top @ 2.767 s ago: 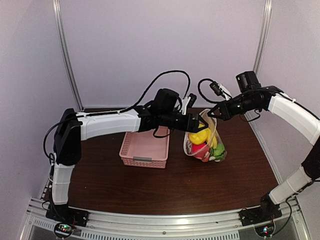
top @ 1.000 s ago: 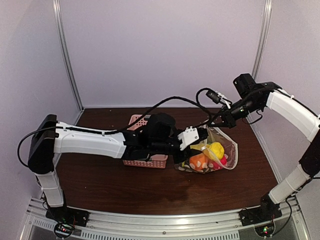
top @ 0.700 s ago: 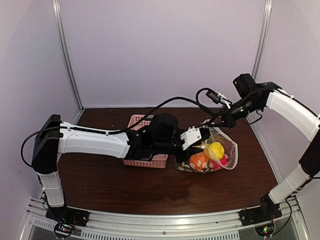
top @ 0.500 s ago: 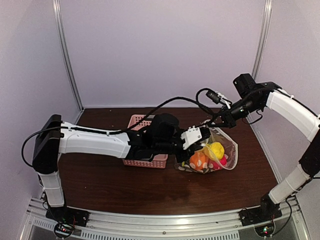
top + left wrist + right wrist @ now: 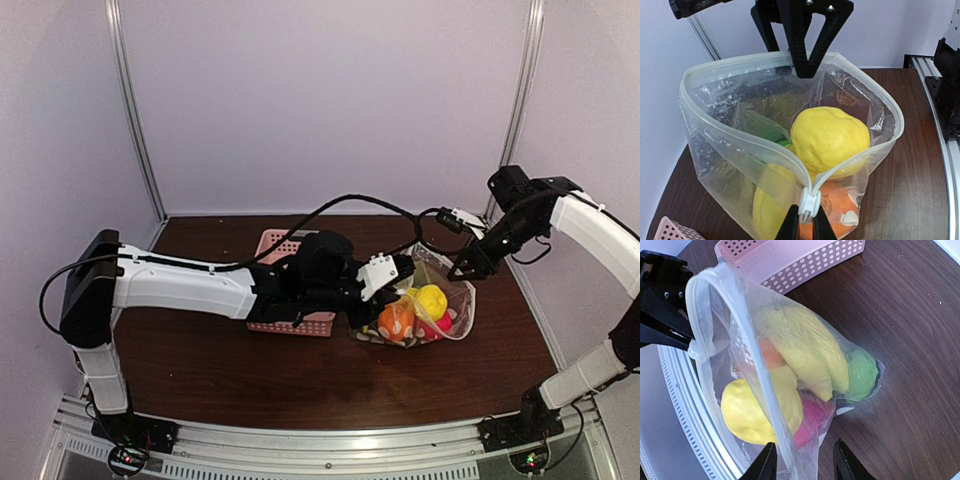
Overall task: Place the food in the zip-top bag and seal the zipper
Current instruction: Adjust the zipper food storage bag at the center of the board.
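The left fingers (image 5: 789, 227) are being clenched on the zipper (image 5: 809, 201) at the mouth's near end, bottom centre of the left wrist view. The right fingers (image 5: 766, 465) are being held apart, the rim running loosely between them. The food (image 5: 830, 137) is sitting inside the zip-top bag (image 5: 720, 145), centre right on the table (image 5: 300, 370), and sealing is judged in hand. Next, the far rim is needing a firm pinch and the zipper drawing across. The left arm (image 5: 190, 285) is being stretched low across the middle; the right arm (image 5: 585, 215) is being arched in from the right edge.
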Controlling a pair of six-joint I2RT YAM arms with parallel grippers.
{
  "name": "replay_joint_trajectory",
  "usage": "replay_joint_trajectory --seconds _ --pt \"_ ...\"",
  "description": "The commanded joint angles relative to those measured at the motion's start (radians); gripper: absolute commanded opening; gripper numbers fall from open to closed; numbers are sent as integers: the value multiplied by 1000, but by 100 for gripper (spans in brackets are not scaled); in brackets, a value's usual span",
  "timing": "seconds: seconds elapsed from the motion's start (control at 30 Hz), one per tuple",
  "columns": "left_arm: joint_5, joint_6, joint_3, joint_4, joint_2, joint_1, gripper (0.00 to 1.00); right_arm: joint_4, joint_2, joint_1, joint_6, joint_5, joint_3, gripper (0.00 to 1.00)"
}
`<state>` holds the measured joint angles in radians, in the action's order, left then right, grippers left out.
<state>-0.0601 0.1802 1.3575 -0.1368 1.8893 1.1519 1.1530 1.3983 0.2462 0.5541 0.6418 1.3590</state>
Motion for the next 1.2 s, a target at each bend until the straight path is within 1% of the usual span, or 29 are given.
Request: replay_joint_trajectory --seconds 0.0,0.13,0.33,0.43,0.57,0.63,0.73,0.83,0.93,1.0,1.17 --pt "7 -35 -13 -51 -35 3 4 3 -53 1 14 -114 -39 39" --pt "14 -39 -14 -45 -47 3 4 -1 -57 1 4 -160 -60 35" --pt "25 -36 -27 -45 -78 3 3 -12 -56 1 -24 -231 -90 18" --pt "22 -35 -29 -37 -90 3 3 -4 -59 1 -35 -256 -70 0" --pt "21 -27 -16 48 -123 3 3 67 -64 -6 -29 -349 21 0" --pt "32 -16 -34 82 -160 2 1 89 -82 -17 -14 -405 60 0" --pt "42 -13 -77 83 -212 -2 0 95 -107 -32 4 -465 64 0" --pt "26 -35 -102 46 -229 -10 0 125 -110 -34 38 -423 44 0" --pt "-25 -42 -100 10 -202 -11 1 154 -100 -35 68 -362 23 0" --pt "-60 -47 -84 3 -169 -11 1 197 -90 -35 95 -328 37 5" --pt "-124 -65 -53 -2 -132 -11 0 283 -105 -35 175 -231 154 26"
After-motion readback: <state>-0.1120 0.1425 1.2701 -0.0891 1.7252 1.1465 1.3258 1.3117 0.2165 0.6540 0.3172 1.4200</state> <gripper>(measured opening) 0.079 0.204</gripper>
